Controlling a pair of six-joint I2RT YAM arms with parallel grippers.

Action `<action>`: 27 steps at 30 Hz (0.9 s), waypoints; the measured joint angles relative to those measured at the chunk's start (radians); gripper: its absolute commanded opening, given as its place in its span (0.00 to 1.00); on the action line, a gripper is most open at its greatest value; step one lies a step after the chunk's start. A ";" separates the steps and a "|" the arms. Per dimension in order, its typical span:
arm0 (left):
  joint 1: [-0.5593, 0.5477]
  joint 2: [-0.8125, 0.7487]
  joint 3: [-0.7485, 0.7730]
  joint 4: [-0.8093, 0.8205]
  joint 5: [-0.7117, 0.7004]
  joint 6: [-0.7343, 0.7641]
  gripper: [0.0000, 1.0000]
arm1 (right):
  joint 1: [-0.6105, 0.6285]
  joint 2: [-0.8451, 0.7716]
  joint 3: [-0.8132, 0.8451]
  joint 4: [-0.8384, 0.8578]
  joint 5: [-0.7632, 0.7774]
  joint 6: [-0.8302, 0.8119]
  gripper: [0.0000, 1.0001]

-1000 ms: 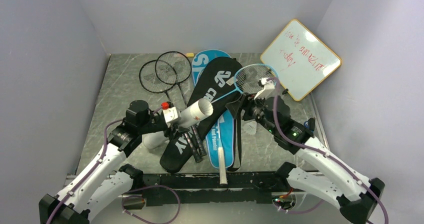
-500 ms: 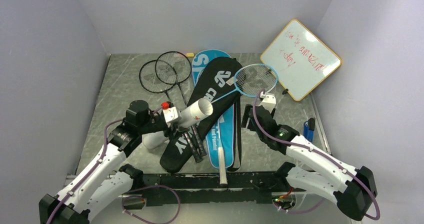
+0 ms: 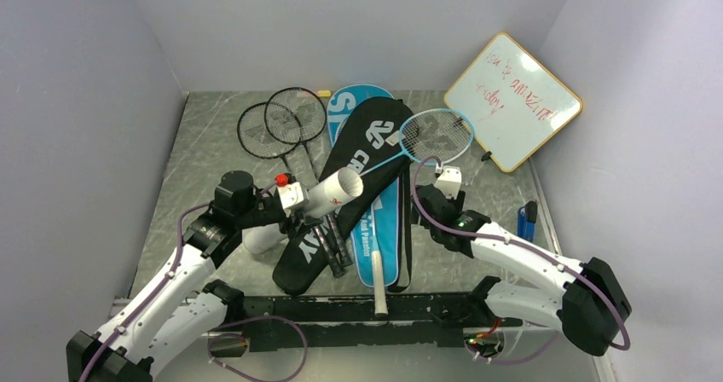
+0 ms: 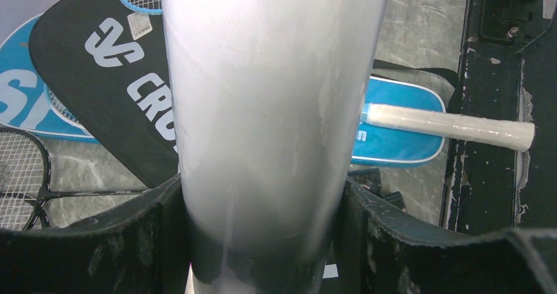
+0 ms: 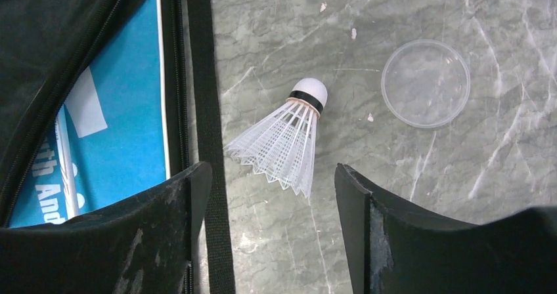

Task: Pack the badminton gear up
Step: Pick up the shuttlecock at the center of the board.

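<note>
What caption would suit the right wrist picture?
Open right gripper over a white shuttlecock, clear lid beside it.

Left end effector [image 4: 261, 188] grips; right end effector [image 5: 272, 173] hovers low, jaws apart.

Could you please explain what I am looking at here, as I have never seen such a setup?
These are two robot arms bolted at the near edge of a table. The wide picture comes from a camera above and behind them; the other two come from a camera on each wrist. On the table lie two black rackets, a light-blue racket and a black cover partly over a blue cover; a whiteboard leans at the back right. The left end effector grips a white cardboard tube. The right end effector is open, above a shuttlecock lying beside a clear round lid.
</note>
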 measured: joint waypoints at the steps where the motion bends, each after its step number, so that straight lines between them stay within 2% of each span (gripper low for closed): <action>1: 0.000 0.000 0.000 0.000 0.000 0.000 0.15 | 0.000 0.004 0.000 0.000 0.001 0.003 0.68; 4: 0.000 0.000 0.000 0.000 0.000 0.000 0.15 | 0.000 0.019 -0.002 0.008 0.004 0.017 0.64; 12: 0.000 0.002 0.000 0.001 0.000 0.000 0.15 | 0.000 0.089 -0.011 0.015 0.029 0.063 0.61; 17: 0.000 0.002 0.000 0.001 0.000 0.000 0.15 | 0.000 0.137 -0.011 0.013 0.054 0.101 0.52; 19: 0.000 0.002 0.000 0.001 0.000 0.000 0.15 | 0.000 0.151 -0.011 0.008 0.063 0.115 0.47; 24: 0.000 0.002 0.000 0.001 0.000 0.000 0.15 | 0.000 0.156 -0.011 0.007 0.079 0.133 0.26; 27: 0.000 0.002 0.000 0.001 0.000 0.000 0.15 | 0.000 0.156 -0.011 0.006 0.085 0.144 0.18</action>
